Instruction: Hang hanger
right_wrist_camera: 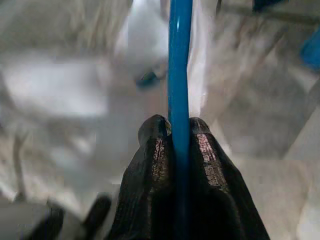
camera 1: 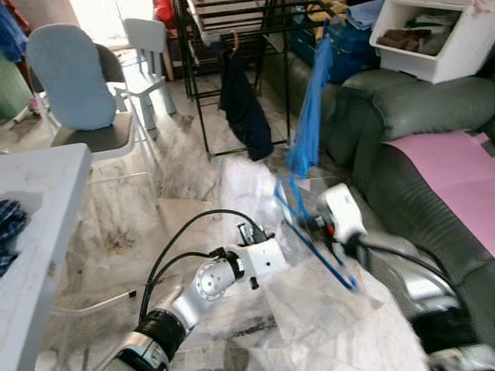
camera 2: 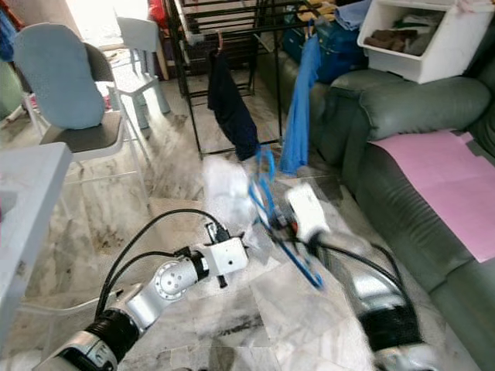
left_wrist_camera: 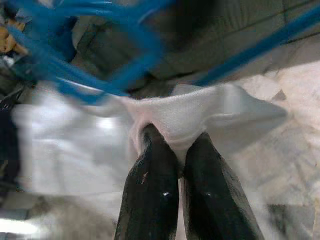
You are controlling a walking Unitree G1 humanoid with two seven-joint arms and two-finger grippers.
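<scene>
Sofa (camera 1: 418, 147): dark green, with a pink sheet (camera 1: 456, 174) on its seat and a white bin (camera 1: 433, 39) of folded clothes on its arm.
Drying rack (camera 2: 232, 31): black frame beside the sofa; a dark garment (camera 2: 232, 108) and a blue garment (camera 2: 298, 108) hang from it.
Chair (camera 1: 77, 85): pale blue back, well apart from the sofa, left of the rack.
White cloth (left_wrist_camera: 190, 117): thin, hanging from the left gripper in front of the sofa, above the marble floor (camera 1: 131, 224).
Blue hanger (camera 1: 313, 232): held up before the sofa, tilted — blurred.
Left gripper (left_wrist_camera: 175, 137): fingers pinched tight on the white cloth's edge.
Right gripper (right_wrist_camera: 179, 125): fingers clamped around the hanger's blue bar.
</scene>
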